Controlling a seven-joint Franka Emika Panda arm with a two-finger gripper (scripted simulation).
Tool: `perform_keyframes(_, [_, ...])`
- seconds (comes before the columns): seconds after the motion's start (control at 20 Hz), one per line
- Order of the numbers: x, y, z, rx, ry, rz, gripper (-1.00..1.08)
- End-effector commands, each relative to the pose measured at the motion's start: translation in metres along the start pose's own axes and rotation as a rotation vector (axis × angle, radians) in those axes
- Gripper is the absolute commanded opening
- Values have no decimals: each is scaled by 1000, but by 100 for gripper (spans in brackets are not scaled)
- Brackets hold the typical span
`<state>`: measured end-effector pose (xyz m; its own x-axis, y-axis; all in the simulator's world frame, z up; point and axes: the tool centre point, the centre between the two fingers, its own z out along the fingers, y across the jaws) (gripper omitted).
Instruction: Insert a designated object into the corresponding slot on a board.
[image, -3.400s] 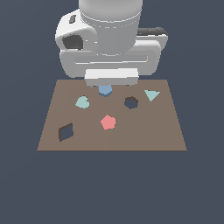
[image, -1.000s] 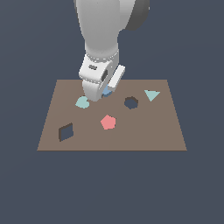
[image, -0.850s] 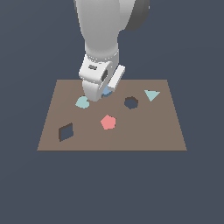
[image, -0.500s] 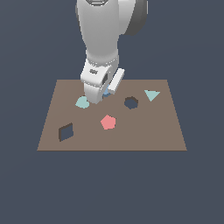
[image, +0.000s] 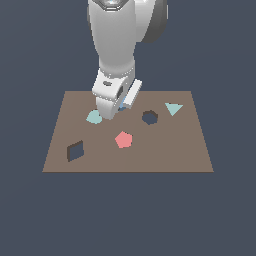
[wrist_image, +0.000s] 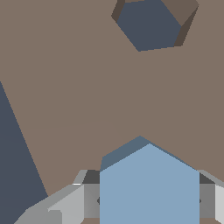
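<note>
The brown board (image: 190, 150) lies flat with its pieces on it. The blue hexagon-like block (wrist_image: 148, 186) sits between my gripper's (wrist_image: 148, 203) two fingers, which press on its sides. In the exterior view my gripper (image: 113, 109) is low over the board's far middle, and only a sliver of the blue block (image: 122, 106) shows behind it. The dark hexagon slot (image: 149, 117) is open, to the exterior view's right of the gripper. It also shows in the wrist view (wrist_image: 151, 26), apart from the block.
A teal heart-like piece (image: 93, 117) lies right beside the gripper. A red pentagon (image: 123, 140) lies nearer the front. A teal triangle (image: 173, 108) is beyond the slot. A dark diamond hole (image: 75, 150) is at the front, on the exterior view's left.
The arm came down from high above the board onto the blue block. Over the last second it straightened slightly while the gripper stayed at the block.
</note>
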<state>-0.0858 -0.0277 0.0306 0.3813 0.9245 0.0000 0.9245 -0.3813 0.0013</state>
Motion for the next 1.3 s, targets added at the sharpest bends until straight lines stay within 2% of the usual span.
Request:
perform_keyframes(0.0, [0, -1, 1, 1, 0, 0, -100])
perform_keyframes(0.7, [1, 2, -3, 1, 0, -30, -100])
perform_keyframes(1.25, [12, 14, -4, 1, 0, -240, -100])
